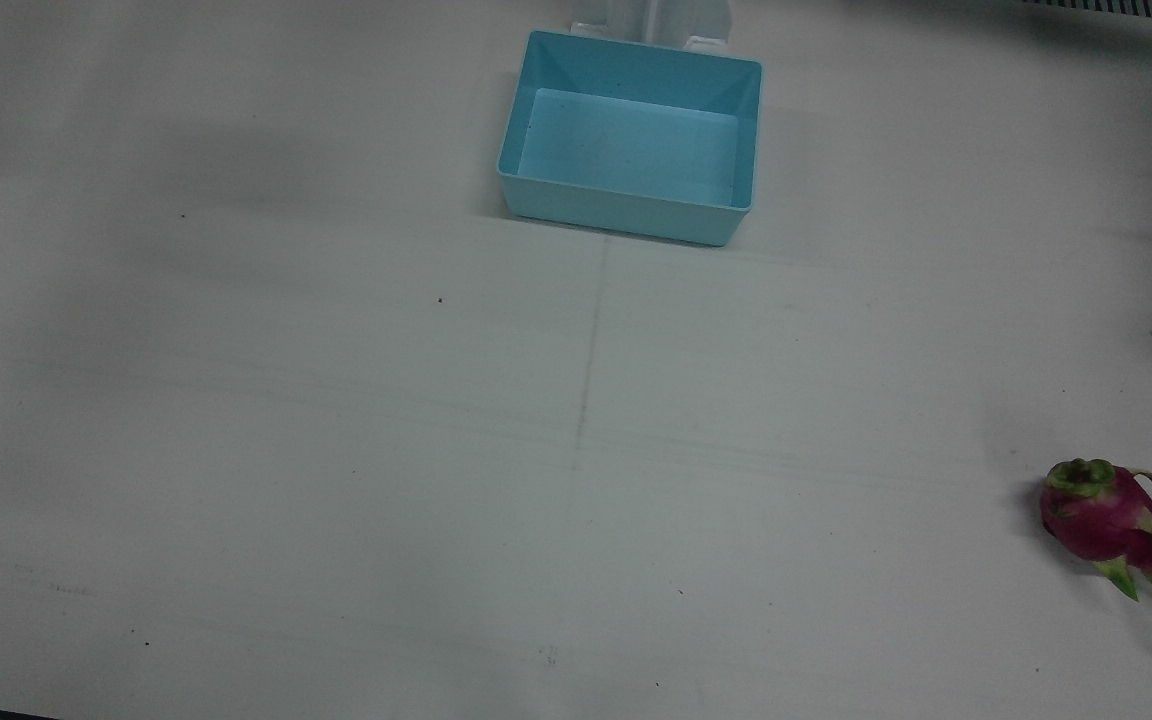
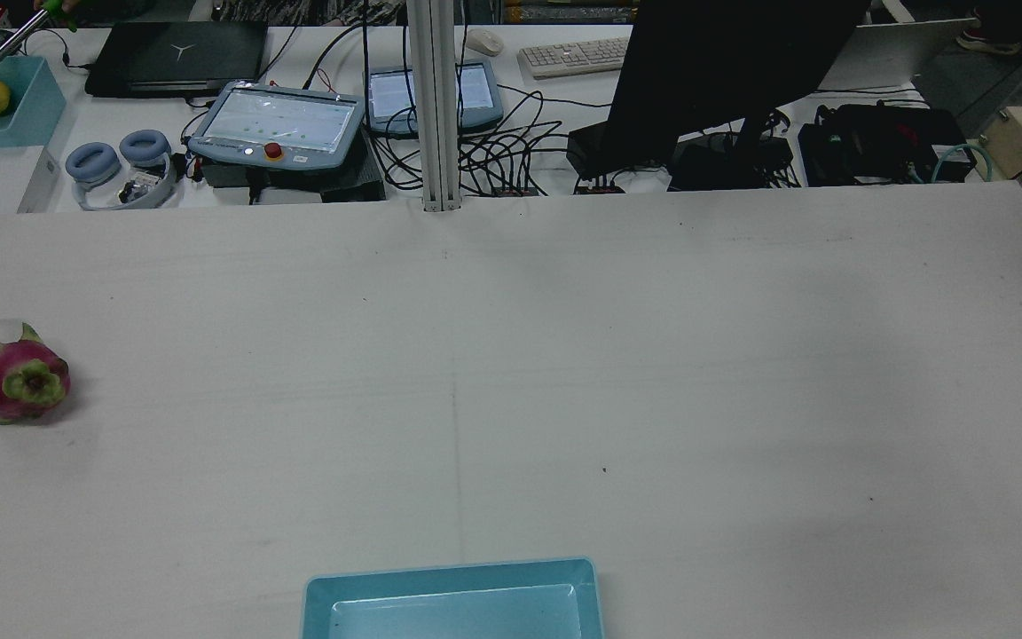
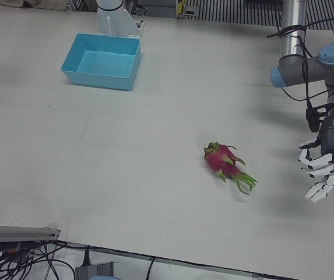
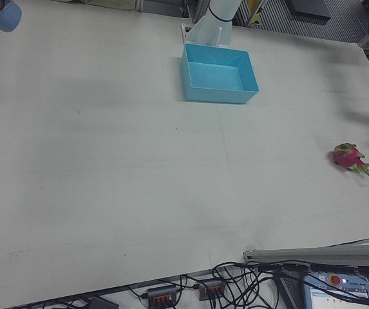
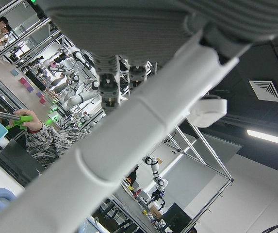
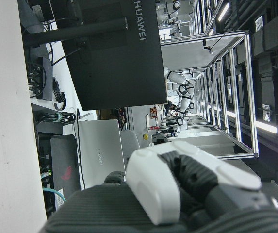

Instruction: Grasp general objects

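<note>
White tabletop (image 1: pixel 336 420) fills the station, bare but for two things, with a cluttered operators' desk beyond its far edge in the rear view.

At the table's left side, the left hand (image 3: pixel 324 169) hangs on its arm above the surface, fingers (image 3: pixel 318 191) spread and slightly curled, holding nothing. It hovers off to the side of the dragon fruit (image 3: pixel 225 163), well apart from it, which reads as a ready pose before an approach. The right hand (image 6: pixel 187 179) shows only in its own camera, too close to tell whether it is spread or closed; it points away toward a dark monitor (image 2: pixel 724 71) and seems parked out of the way.

Inward from the left hand, the dragon fruit lies on its side near the table's left edge, green scales trailing toward the operators' side, so the left hand is the natural one to take it. A light blue bin (image 1: pixel 626 140), empty, sits at the robot's side of the table on the centre line, probably as the drop place both arms can reach.
</note>
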`<state>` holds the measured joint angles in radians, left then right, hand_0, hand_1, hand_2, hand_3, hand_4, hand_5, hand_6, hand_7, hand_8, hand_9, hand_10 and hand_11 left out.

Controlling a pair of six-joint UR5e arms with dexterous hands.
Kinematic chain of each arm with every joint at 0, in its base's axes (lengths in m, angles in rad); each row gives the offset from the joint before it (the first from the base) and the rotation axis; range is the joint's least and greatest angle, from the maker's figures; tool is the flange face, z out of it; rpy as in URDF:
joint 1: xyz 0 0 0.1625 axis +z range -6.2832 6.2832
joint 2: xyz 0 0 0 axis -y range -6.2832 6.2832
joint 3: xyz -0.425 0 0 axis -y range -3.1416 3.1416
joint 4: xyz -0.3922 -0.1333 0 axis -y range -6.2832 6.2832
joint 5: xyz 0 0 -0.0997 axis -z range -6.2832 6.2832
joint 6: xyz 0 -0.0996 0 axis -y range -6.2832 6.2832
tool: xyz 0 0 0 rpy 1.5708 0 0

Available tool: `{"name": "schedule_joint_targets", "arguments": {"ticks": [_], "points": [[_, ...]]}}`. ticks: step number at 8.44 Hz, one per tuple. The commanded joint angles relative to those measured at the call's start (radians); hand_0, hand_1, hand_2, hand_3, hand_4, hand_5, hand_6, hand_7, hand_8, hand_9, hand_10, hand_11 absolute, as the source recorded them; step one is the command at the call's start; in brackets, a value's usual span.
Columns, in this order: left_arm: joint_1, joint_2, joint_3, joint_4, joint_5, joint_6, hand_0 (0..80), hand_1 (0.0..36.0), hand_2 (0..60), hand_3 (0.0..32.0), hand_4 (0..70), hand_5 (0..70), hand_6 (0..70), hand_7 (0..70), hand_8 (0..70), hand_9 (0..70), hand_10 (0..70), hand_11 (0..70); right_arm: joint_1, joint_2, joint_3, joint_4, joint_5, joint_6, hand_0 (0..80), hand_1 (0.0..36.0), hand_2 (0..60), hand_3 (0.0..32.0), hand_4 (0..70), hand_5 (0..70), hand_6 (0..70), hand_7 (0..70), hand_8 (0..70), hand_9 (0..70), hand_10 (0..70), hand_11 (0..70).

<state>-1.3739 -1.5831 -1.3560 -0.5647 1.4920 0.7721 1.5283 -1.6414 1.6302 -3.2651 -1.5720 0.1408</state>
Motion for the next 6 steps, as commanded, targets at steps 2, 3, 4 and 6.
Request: {"name": "schedule_joint_targets", "arguments": {"ticks": [2,3,4,6], "points": [[0.001,0.031,-0.173,0.160,0.075,0.153,80.0,36.0,60.0,0.0,12.2,70.0,19.7,52.9,2.9,9.1,0.0,0.0,0.001,0.000,0.008,-0.001,0.001,-0.003,0.0,0.0,0.0,0.0,0.0,0.0,0.0,0.0,0.0,0.0,0.0,0.0],[0.001,0.043,-0.240,0.225,0.115,0.214,80.0,36.0,60.0,0.0,0.4,70.0,3.7,37.7,0.1,6.1,0.0,0.0,0.001,0.000,0.008,-0.001,0.001,-0.003,0.0,0.0,0.0,0.0,0.0,0.0,0.0,0.0,0.0,0.0,0.0,0.0],[0.001,0.087,-0.347,0.297,0.128,0.287,80.0,36.0,60.0,0.0,0.0,70.0,0.0,33.5,0.0,5.3,0.0,0.0,0.001,0.000,0.008,-0.001,0.001,-0.003,0.0,0.0,0.0,0.0,0.0,0.0,0.0,0.0,0.0,0.0,0.0,0.0],[0.007,0.101,-0.443,0.403,0.151,0.415,80.0,36.0,60.0,0.0,0.0,70.0,0.0,33.5,0.0,5.3,0.0,0.0,0.001,0.000,0.008,-0.001,0.001,-0.003,0.0,0.0,0.0,0.0,0.0,0.0,0.0,0.0,0.0,0.0,0.0,0.0]]}}
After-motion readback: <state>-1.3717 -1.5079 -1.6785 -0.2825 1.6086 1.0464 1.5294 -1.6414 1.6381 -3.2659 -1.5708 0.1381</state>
